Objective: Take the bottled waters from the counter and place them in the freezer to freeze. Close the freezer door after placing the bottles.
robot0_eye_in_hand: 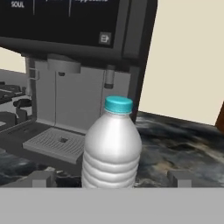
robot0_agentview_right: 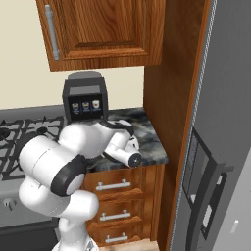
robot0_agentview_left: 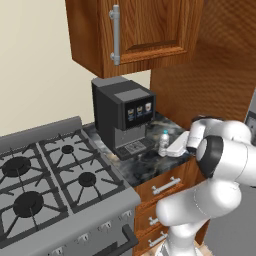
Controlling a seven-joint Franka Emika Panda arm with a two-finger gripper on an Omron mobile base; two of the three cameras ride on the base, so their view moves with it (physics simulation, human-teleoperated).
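Teal-capped bottle (robot0_eye_in_hand: 112, 146), one, upright on counter (robot0_eye_in_hand: 183, 144) between wide-open, empty hand (robot0_eye_in_hand: 111, 178) fingertips.

Cream wall (robot0_agentview_left: 35, 65), brown wooden upper cabinet (robot0_agentview_left: 145, 30), grey gas stove (robot0_agentview_left: 50, 185), black coffee machine (robot0_agentview_left: 122, 117)

1. A home kitchen is shown
2. A grey gas stove (robot0_agentview_left: 45, 180) is set beside a dark marbled table (robot0_agentview_left: 145, 167) over wooden drawers (robot0_agentview_right: 117, 196)
3. A coffee machine (robot0_agentview_left: 122, 117) is placed under wooden wall cabinets (robot0_agentview_left: 132, 30)
4. A tall grey freezer (robot0_agentview_right: 220, 147) is fitted alongside
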